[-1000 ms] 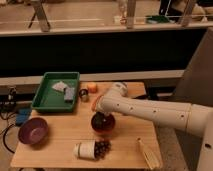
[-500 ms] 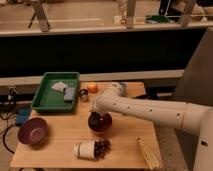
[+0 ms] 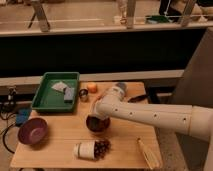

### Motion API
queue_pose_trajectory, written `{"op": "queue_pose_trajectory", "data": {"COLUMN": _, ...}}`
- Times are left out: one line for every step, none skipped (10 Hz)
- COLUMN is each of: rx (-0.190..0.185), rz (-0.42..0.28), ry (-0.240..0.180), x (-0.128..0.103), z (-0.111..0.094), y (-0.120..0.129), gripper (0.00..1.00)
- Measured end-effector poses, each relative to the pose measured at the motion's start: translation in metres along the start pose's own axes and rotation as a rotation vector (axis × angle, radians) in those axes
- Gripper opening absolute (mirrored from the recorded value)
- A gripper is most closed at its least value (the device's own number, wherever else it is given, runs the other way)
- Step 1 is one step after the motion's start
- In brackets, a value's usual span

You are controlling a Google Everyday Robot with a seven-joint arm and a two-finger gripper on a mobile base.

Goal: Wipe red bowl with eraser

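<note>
Red bowl [image 3: 97, 123] sits mid-table, just behind the tipped cup [image 3: 86, 149], and my gripper [image 3: 98, 111] is down over its rim w/ the arm covering it, placed to rub inside. Eraser isn't visible, probably under my wrist. The green tray [image 3: 45, 102] w/ grey pieces and the purple bowl [image 3: 32, 131] lie well off to one side.

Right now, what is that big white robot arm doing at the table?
The white arm reaches in from the right, and its gripper is down at the red bowl in the middle of the wooden table, hiding much of the bowl. The job is wiping that bowl with an eraser, but no eraser shows at the gripper. Nearby sit a purple bowl, a green tray holding grey pieces, and a tipped-over white cup.
</note>
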Motion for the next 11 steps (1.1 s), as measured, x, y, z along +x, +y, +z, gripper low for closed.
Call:
{"op": "queue_pose_trajectory", "data": {"rx": -0.009, "rz": 0.014, "ry": 0.007, "x": 0.001, "z": -0.003, "y": 0.008, "gripper": 0.00}}
{"op": "queue_pose_trajectory", "data": {"rx": -0.017, "rz": 0.028, "ry": 0.016, "x": 0.003, "z": -0.006, "y": 0.015, "gripper": 0.00}}
{"op": "queue_pose_trajectory", "data": {"rx": -0.023, "rz": 0.045, "ry": 0.026, "x": 0.005, "z": -0.009, "y": 0.021, "gripper": 0.00}}
{"op": "queue_pose_trajectory", "data": {"rx": -0.030, "rz": 0.060, "ry": 0.036, "x": 0.009, "z": -0.012, "y": 0.026, "gripper": 0.00}}
{"op": "queue_pose_trajectory", "data": {"rx": -0.038, "rz": 0.075, "ry": 0.047, "x": 0.014, "z": -0.013, "y": 0.031, "gripper": 0.00}}
{"op": "queue_pose_trajectory", "data": {"rx": -0.047, "rz": 0.090, "ry": 0.059, "x": 0.021, "z": -0.012, "y": 0.033, "gripper": 0.00}}
{"op": "queue_pose_trajectory", "data": {"rx": -0.053, "rz": 0.105, "ry": 0.063, "x": 0.029, "z": -0.008, "y": 0.033, "gripper": 0.00}}
{"op": "queue_pose_trajectory", "data": {"rx": -0.056, "rz": 0.112, "ry": 0.060, "x": 0.036, "z": -0.003, "y": 0.033, "gripper": 0.00}}
{"op": "queue_pose_trajectory", "data": {"rx": -0.052, "rz": 0.106, "ry": 0.052, "x": 0.041, "z": 0.003, "y": 0.026, "gripper": 0.00}}
{"op": "queue_pose_trajectory", "data": {"rx": -0.047, "rz": 0.099, "ry": 0.043, "x": 0.039, "z": 0.006, "y": 0.019, "gripper": 0.00}}
{"op": "queue_pose_trajectory", "data": {"rx": -0.043, "rz": 0.094, "ry": 0.040, "x": 0.039, "z": 0.006, "y": 0.014, "gripper": 0.00}}
